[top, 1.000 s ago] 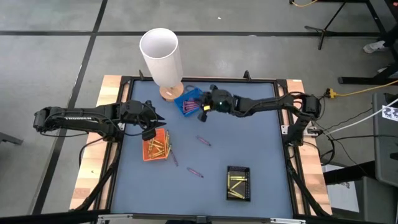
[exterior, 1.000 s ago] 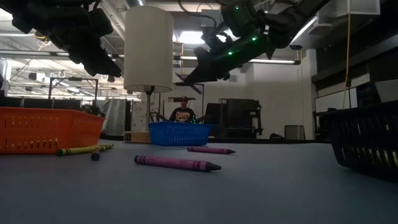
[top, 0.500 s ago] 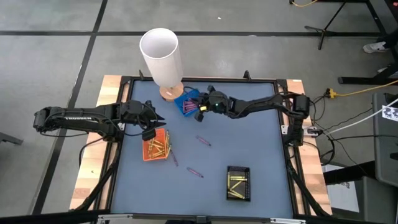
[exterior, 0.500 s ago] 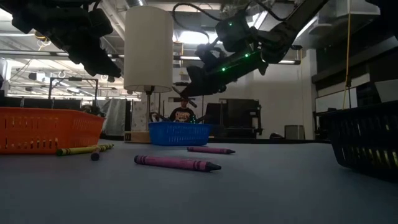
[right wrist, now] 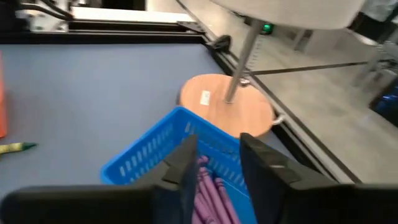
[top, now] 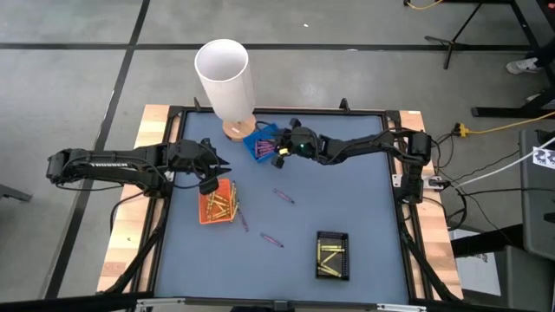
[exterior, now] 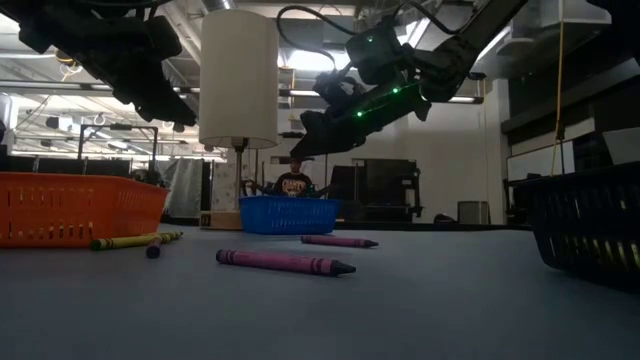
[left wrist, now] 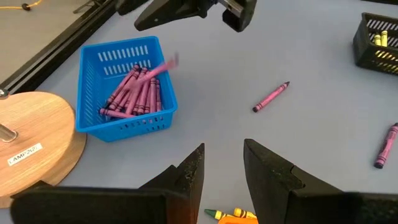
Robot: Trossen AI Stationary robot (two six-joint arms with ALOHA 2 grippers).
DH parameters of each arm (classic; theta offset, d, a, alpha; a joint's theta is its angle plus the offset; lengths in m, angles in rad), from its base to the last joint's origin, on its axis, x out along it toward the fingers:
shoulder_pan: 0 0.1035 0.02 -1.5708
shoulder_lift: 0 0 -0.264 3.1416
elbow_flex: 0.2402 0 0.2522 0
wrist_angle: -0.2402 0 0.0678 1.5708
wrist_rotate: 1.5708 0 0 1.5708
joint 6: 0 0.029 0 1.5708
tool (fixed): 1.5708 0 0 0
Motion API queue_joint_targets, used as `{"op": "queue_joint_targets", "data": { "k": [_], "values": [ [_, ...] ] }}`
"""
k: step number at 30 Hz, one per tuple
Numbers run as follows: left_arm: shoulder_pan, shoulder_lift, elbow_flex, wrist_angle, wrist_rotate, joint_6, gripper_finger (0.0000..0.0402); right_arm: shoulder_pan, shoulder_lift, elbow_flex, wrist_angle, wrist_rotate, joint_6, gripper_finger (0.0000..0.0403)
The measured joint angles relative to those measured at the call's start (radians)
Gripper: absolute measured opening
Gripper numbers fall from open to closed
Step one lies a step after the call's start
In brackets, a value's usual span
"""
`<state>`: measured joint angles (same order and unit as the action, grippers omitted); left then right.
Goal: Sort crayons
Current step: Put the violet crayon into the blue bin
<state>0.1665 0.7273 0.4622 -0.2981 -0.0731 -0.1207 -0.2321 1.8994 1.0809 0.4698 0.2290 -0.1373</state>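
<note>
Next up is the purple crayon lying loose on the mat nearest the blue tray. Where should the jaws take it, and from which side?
Take the purple crayon at mid-length, coming straight down from above. It lies flat and alone on the grey-blue mat, angled diagonally, so turn the jaws to close across its thin width. Nothing sits close beside it, and the right gripper, hovering over the blue plastic tray, looks nearest.

I see the crayons in several groups. A bundle of purple-pink crayons [left wrist: 134, 93] lies inside the blue tray, packed side by side, and one more pink crayon [left wrist: 163, 65] is blurred just above this bundle, tilted. Yellow and orange-gold crayons [top: 218, 203] lie in the orange tray, and a few rest on the table just beside it. A few yellow crayons [top: 331, 256] lie in the black tray. Two purple-pink crayons [top: 284, 196] [top: 271, 238] lie flat on the grey table, well apart from each other, between the trays, and a third lies right beside the orange tray.
</note>
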Motion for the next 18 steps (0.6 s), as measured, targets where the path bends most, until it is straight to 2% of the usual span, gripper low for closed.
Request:
{"op": "queue_joint_targets", "data": {
  "k": [4, 9, 13, 18],
  "values": [
    [0.000, 0.000, 0.000, 0.000, 0.000, 0.000, 0.0096, 0.001, 0.000, 0.000, -0.001, 0.059, 0.003, 0.0160],
    [0.000, 0.000, 0.000, 0.000, 0.000, -0.002, 0.0096, 0.003, 0.000, 0.000, -0.017, 0.032, 0.082, 0.0178],
    [0.000, 0.000, 0.000, 0.000, 0.000, -0.002, 0.0096, 0.003, 0.000, 0.000, -0.048, -0.065, 0.184, 0.0179],
    [0.000, 0.000, 0.000, 0.000, 0.000, -0.004, 0.0096, 0.011, 0.000, 0.000, -0.095, -0.271, 0.314, 0.0179]
  ]
}}
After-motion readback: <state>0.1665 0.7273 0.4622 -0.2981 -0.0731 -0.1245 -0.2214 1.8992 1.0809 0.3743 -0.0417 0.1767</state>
